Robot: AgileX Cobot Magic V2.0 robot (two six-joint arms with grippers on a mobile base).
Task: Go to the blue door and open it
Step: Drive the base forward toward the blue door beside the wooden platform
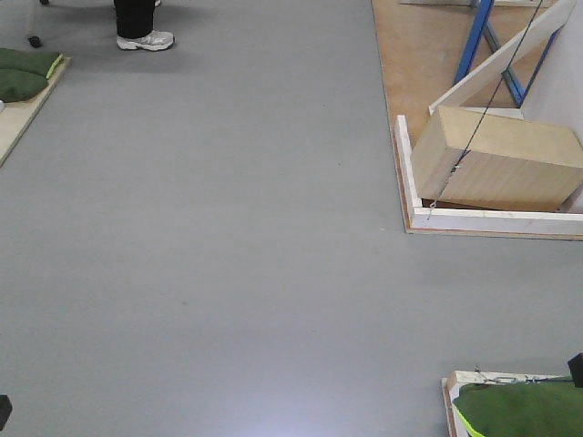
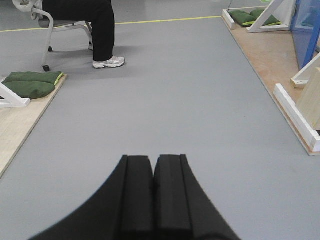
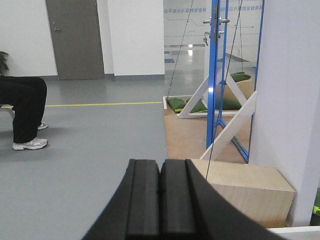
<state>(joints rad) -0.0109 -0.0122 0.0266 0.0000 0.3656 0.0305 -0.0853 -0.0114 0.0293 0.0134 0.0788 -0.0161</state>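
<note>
A smooth grey floor (image 1: 228,237) spread wide beside the tan wooden box (image 1: 496,159). Far beyond the box stood a plain white wall (image 3: 135,35) with a dark grey flush door (image 3: 75,37), and a thin yellow floor line (image 3: 100,104) ran before it.

Foreground: right gripper (image 3: 160,175), black padded jaws pressed together; tan wooden box (image 3: 250,192) just beyond; tall bright-blue door (image 3: 215,85), edge-on, steel lever handle (image 3: 216,21); white angled wooden brace (image 3: 231,125) alongside.
</note>
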